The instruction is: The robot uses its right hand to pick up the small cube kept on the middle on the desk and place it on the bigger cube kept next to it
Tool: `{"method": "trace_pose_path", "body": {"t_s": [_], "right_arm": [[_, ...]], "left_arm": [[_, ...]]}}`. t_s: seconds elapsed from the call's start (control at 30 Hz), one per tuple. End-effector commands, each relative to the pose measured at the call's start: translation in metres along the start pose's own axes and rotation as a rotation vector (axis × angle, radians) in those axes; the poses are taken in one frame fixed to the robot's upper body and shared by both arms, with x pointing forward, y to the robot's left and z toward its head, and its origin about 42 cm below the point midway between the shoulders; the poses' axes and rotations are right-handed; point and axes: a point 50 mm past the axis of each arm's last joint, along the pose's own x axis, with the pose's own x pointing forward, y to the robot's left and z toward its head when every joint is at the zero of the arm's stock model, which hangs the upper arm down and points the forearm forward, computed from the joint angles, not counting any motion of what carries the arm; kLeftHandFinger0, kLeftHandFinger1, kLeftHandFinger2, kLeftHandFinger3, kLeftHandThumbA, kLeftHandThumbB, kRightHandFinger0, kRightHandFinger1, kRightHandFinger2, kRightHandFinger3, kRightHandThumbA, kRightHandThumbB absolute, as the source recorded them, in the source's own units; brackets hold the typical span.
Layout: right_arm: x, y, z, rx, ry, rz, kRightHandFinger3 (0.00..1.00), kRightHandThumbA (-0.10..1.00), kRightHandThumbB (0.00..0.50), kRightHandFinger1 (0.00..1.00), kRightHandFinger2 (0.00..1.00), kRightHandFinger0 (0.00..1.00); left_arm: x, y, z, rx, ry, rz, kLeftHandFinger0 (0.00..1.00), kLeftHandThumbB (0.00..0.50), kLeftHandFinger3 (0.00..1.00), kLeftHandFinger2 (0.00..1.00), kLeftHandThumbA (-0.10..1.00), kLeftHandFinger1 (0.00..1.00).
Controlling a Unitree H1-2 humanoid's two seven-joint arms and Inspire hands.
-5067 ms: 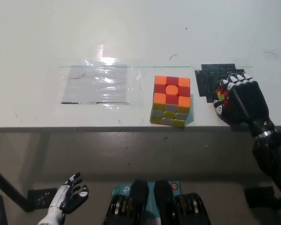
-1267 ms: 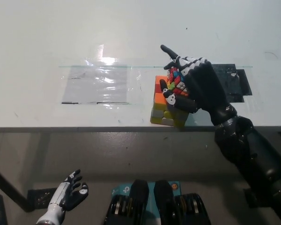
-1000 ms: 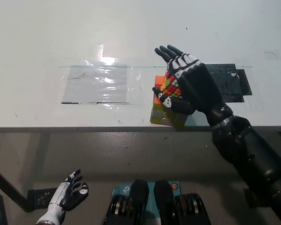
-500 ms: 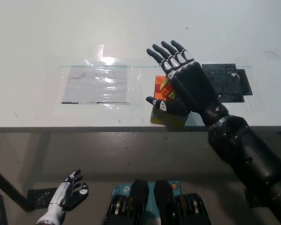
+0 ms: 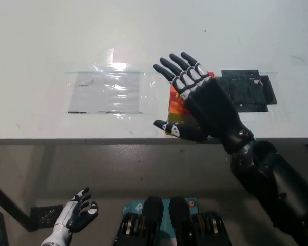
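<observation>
Fingers [image 5: 170, 65] of the black right hand [image 5: 203, 105] are spreading wide apart, flat and holding nothing, palm hovering directly over the big orange, red and yellow plastic puzzle cube [image 5: 173, 105] near the front edge of the white table [image 5: 51, 36]. The hand is hiding most of the stack, so only the big cube's left side and a red sliver by the knuckles are showing. The small multicoloured plastic puzzle cube isn't visible separately; judging by the empty open hand right above, it's prob. sitting on top of the big cube, under the palm, but can't confirm. Handling, as a guess: small cube is light, rigid, smooth-sided, so a bit slippery; best taken w/ fingers pinching two opposite flat faces, not corners. Being a cube it has no long axis; the big cube's faces are running roughly square w/ the table's front edge, top face pointing up. Further out, black tape patch [image 5: 245, 89] is lying on the table to the right of the cubes, and a clear shiny plastic sheet [image 5: 107, 92] is lying to their left. Robot's white left hand [image 5: 76, 218] is resting low at pic bottom left, below table level, fingers loosely apart, holding nothing.
</observation>
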Motion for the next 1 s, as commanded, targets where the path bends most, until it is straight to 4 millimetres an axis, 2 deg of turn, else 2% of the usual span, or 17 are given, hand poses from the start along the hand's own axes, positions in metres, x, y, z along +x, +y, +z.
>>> {"method": "trace_pose_path", "body": {"t_s": [0.0, 0.13, 0.17, 0.23, 0.27, 0.3, 0.43, 0.47, 0.5, 0.53, 0.57, 0.67, 0.73, 0.8, 0.83, 0.87, 0.97], "right_arm": [[-0.007, -0.042, 0.017, 0.054, -0.007, -0.066, 1.0, 0.83, 0.378, 1.0, 1.0, 1.0], [-0.024, -0.061, 0.033, 0.059, -0.003, -0.112, 1.0, 0.8, 0.366, 1.0, 1.0, 1.0], [-0.04, -0.071, 0.04, 0.032, 0.001, -0.145, 1.0, 0.82, 0.343, 1.0, 1.0, 1.0], [-0.051, -0.077, 0.045, 0.018, 0.007, -0.156, 1.0, 0.84, 0.323, 1.0, 1.0, 1.0], [-0.059, -0.08, 0.048, 0.017, 0.018, -0.168, 1.0, 0.78, 0.316, 1.0, 1.0, 1.0], [-0.08, -0.086, 0.056, 0.027, 0.058, -0.198, 1.0, 0.72, 0.333, 1.0, 1.0, 1.0], [-0.12, -0.091, 0.068, 0.03, 0.207, -0.233, 1.0, 0.69, 0.321, 1.0, 1.0, 1.0], [-0.122, -0.091, 0.069, 0.03, 0.212, -0.234, 1.0, 0.69, 0.32, 1.0, 1.0, 1.0], [-0.129, -0.09, 0.07, 0.049, 0.237, -0.249, 1.0, 0.64, 0.316, 1.0, 1.0, 1.0], [-0.143, -0.088, 0.074, 0.068, 0.29, -0.249, 1.0, 0.66, 0.291, 1.0, 1.0, 1.0], [-0.168, -0.078, 0.075, 0.06, 0.401, -0.246, 1.0, 0.7, 0.281, 1.0, 1.0, 1.0], [-0.198, -0.064, 0.075, 0.034, 0.529, -0.279, 1.0, 0.69, 0.265, 1.0, 1.0, 0.97], [-0.218, -0.049, 0.075, 0.047, 0.589, -0.299, 1.0, 0.63, 0.232, 1.0, 1.0, 0.94], [-0.231, -0.036, 0.074, 0.042, 0.616, -0.298, 1.0, 0.61, 0.219, 1.0, 1.0, 0.88], [-0.24, -0.026, 0.071, 0.052, 0.62, -0.304, 1.0, 0.55, 0.218, 1.0, 1.0, 0.89], [-0.25, -0.009, 0.068, 0.078, 0.651, -0.301, 1.0, 0.53, 0.218, 1.0, 1.0, 0.96], [-0.253, 0.011, 0.067, 0.128, 0.72, -0.29, 1.0, 0.51, 0.216, 1.0, 1.0, 1.0]], "left_arm": [[0.001, 0.006, 0.005, 0.031, -0.016, 0.005, 1.0, 0.263, 1.0, 1.0, 0.34, 1.0], [0.0, 0.005, 0.002, -0.015, -0.022, 0.006, 1.0, 0.265, 1.0, 1.0, 0.28, 1.0], [0.0, 0.005, 0.002, -0.024, -0.025, 0.005, 1.0, 0.272, 1.0, 1.0, 0.28, 1.0], [-0.001, 0.004, 0.001, -0.018, -0.027, 0.009, 1.0, 0.27, 1.0, 1.0, 0.29, 1.0], [-0.002, 0.004, 0.001, -0.009, -0.028, 0.008, 1.0, 0.264, 1.0, 1.0, 0.32, 1.0], [-0.002, 0.005, 0.001, 0.005, -0.03, 0.005, 1.0, 0.255, 1.0, 1.0, 0.32, 1.0], [-0.002, 0.005, 0.0, 0.001, -0.03, 0.008, 1.0, 0.244, 1.0, 1.0, 0.31, 1.0], [-0.002, 0.005, 0.0, 0.001, -0.03, 0.008, 1.0, 0.244, 1.0, 1.0, 0.31, 1.0], [-0.002, 0.005, 0.0, -0.005, -0.031, 0.01, 1.0, 0.258, 1.0, 1.0, 0.32, 1.0], [-0.001, 0.006, -0.001, -0.004, -0.033, 0.011, 1.0, 0.262, 1.0, 1.0, 0.33, 1.0], [0.0, 0.006, -0.001, -0.007, -0.034, 0.007, 1.0, 0.261, 1.0, 1.0, 0.33, 1.0], [0.0, 0.006, -0.001, 0.007, -0.018, 0.009, 1.0, 0.255, 1.0, 1.0, 0.33, 1.0], [-0.003, 0.006, -0.001, 0.015, -0.021, 0.009, 1.0, 0.235, 1.0, 1.0, 0.34, 1.0], [-0.005, 0.007, -0.001, 0.022, -0.021, 0.012, 1.0, 0.244, 1.0, 1.0, 0.35, 1.0], [-0.005, 0.007, -0.001, 0.017, -0.022, 0.013, 1.0, 0.25, 1.0, 1.0, 0.34, 1.0], [-0.006, 0.006, -0.002, 0.001, -0.017, 0.016, 1.0, 0.256, 1.0, 1.0, 0.32, 1.0], [-0.005, 0.004, -0.003, 0.0, -0.016, 0.017, 1.0, 0.235, 1.0, 1.0, 0.3, 1.0]]}}
